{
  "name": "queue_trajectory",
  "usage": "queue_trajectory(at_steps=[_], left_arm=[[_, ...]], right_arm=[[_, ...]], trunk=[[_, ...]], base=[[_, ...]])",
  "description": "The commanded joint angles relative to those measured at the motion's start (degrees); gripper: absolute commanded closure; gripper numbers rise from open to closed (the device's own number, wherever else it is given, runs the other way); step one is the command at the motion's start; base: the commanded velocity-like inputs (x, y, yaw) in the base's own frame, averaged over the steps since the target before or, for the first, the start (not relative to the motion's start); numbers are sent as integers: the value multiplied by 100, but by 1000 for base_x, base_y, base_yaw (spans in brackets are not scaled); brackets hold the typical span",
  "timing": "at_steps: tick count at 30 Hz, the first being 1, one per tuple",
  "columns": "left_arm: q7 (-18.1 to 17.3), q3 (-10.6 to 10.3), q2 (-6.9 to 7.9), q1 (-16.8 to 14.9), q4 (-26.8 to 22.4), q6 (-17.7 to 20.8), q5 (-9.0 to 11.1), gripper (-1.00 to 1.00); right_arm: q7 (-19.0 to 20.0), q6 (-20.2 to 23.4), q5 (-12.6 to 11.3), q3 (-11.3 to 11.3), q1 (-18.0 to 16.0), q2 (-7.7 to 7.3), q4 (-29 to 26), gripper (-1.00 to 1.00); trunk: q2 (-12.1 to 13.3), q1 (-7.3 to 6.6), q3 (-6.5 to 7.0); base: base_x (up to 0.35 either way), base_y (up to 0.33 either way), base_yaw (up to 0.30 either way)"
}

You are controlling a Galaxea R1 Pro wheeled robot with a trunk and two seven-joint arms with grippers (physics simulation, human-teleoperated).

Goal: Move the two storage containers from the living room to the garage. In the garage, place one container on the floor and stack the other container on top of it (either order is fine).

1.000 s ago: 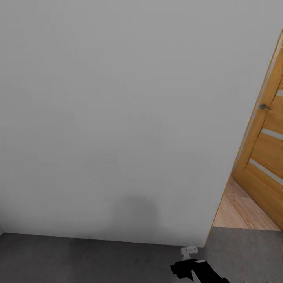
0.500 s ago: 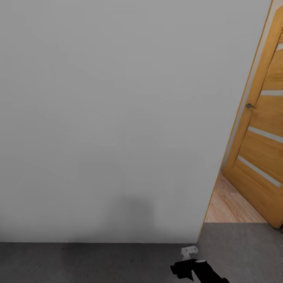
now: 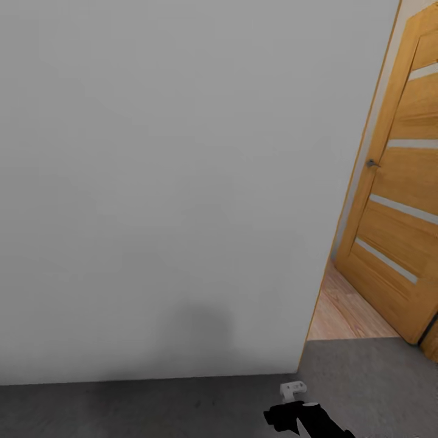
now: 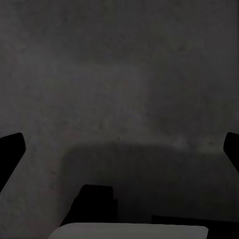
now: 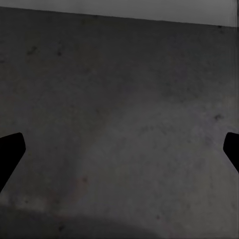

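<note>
**A:** What does the head camera take in?

**B:** Mostly a plain white wall (image 3: 170, 182), from nine o'clock across past the centre. Below it, along six o'clock, runs a strip of the floor (image 3: 152, 407), speckled dark grey concrete. So the robot stands in the garage.

**A:** And toward three o'clock?

**B:** The wall ends at a corner, and beyond it stands the orange wooden door (image 3: 401, 201) with frosted horizontal strips and a small grey handle (image 3: 371, 163). At its foot, around four o'clock, lies a wedge of light wood plank flooring (image 3: 347, 313), meeting the concrete at a straight line.

**A:** Any part of the robot there?

**B:** A black arm piece with a small white fitting (image 3: 293, 389) at roughly five o'clock. Which arm it is, I cannot tell.

**A:** The grippers?

**B:** The left gripper (image 4: 119, 149) looks down on shadowed concrete; its two dark fingertips (image 4: 10, 154) sit at opposite edges of the wrist picture, spread wide, with nothing between them. A pale rounded part of the robot shows near it. The right gripper (image 5: 119, 149) is the same: fingers (image 5: 10, 154) far apart over bare concrete, holding nothing, with a thin band of white wall beyond.

**A:** The storage containers?

**B:** I cannot say where they are.
</note>
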Motion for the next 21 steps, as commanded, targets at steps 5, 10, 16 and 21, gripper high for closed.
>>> queue_trajectory(at_steps=[5, 10, 16, 21], left_arm=[[17, -7, -1, -3, 4, -21, 18, -100], [17, -7, -1, -3, 4, -20, 18, -100], [17, -7, -1, -3, 4, -20, 18, -100], [17, -7, -1, -3, 4, -22, 18, -100]], right_arm=[[12, 33, 12, 5, -2, -2, -10, -100], [14, 33, 11, -1, -2, -2, -10, -100], [18, 33, 11, -4, -2, -2, -10, -100], [20, 39, 11, -5, -2, -2, -10, -100]], trunk=[[-3, -1, -6], [-3, -1, -6], [-3, -1, -6], [-3, -1, -6]], base=[[0, 0, -109], [0, 0, -208], [0, 0, -255], [0, 0, -269]])
